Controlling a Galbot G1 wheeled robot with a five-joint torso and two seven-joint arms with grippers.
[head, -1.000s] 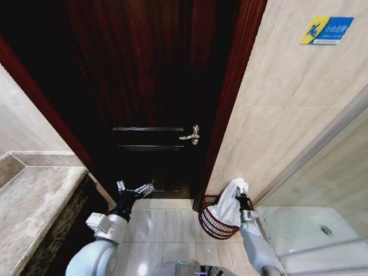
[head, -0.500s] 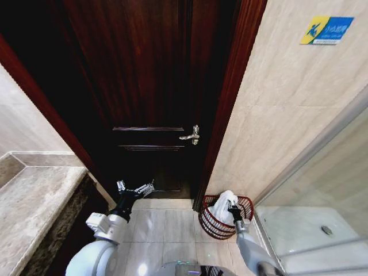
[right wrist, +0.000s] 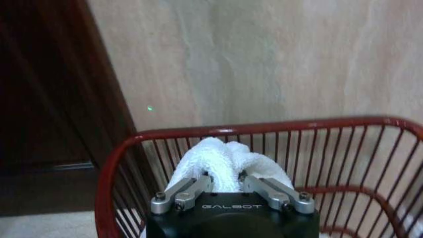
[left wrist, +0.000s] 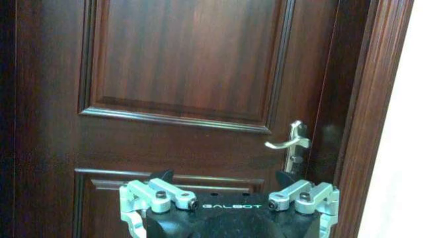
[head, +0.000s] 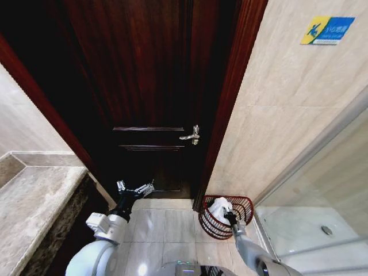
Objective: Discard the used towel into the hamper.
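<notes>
Item count: one red wire hamper [head: 227,217]; one white towel [head: 219,207]; two pincers, the left pincer [head: 135,188] and the right pincer [head: 229,217]; one dark wooden door [head: 144,92]; one lever door handle [head: 190,135]; one blue-and-yellow wall sign [head: 327,29].

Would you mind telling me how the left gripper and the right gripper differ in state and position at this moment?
The left gripper is open and holds nothing, while the right gripper is shut on the white towel. The left gripper hangs before the dark wooden door, whereas the right gripper is lowered inside the rim of the red hamper by the tiled wall. Both are black with silver fingers.
</notes>
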